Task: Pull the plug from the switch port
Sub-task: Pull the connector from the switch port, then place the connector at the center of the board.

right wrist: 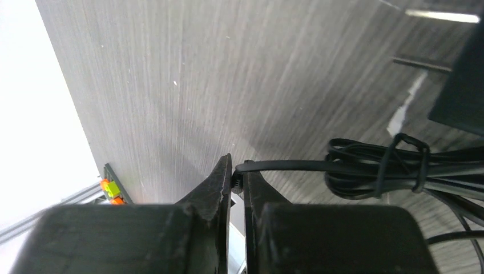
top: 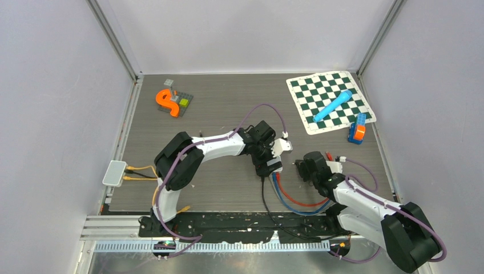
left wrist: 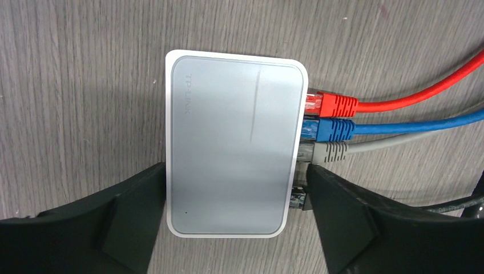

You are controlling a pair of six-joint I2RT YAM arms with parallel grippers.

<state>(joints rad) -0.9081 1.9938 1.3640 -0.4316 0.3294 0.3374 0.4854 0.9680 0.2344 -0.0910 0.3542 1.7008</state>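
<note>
A white and grey switch (left wrist: 234,148) lies flat on the table. Red (left wrist: 337,105), blue (left wrist: 334,128) and grey (left wrist: 330,152) plugs sit in the ports on its right side. A clear plug (left wrist: 299,200) shows in the port below them, partly behind my finger. My left gripper (left wrist: 237,191) is open around the switch's two long sides; it is over the switch at table centre (top: 268,162). Right of the switch, my right gripper (top: 299,165) is shut on a small black plug (right wrist: 238,169). Its black cable (right wrist: 285,165) runs to a tied bundle (right wrist: 376,171).
A checkered mat (top: 354,85) with a blue cylinder (top: 333,105) lies at the back right, a blue and orange block (top: 358,128) beside it. An orange S-shaped piece (top: 165,101) sits at the back left. A white box (top: 114,173) with orange cables rests at the left edge.
</note>
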